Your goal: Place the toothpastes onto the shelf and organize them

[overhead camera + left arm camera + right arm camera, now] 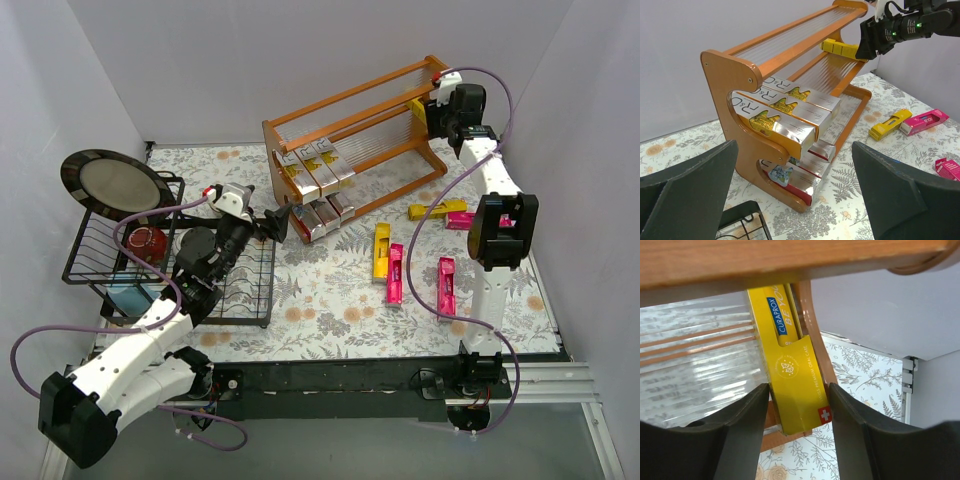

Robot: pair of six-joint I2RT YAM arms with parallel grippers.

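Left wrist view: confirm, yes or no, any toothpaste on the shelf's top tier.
No, the shelf's top tier shows bare rods; the silver toothpastes and yellow toothpaste sit lower.

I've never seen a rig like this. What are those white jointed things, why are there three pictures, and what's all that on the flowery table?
They are two robot arms bolted to the table's near edge, each ending in a two-finger gripper. One picture looks down from above; the other two come from cameras on the wrists. The left gripper is open and empty, facing the wooden shelf, which holds silver cartons at its left end. The right gripper pinches a yellow carton at the shelf's right end. Several loose cartons, yellow and magenta, lie on the table. A black dish rack with a plate stands at the left.
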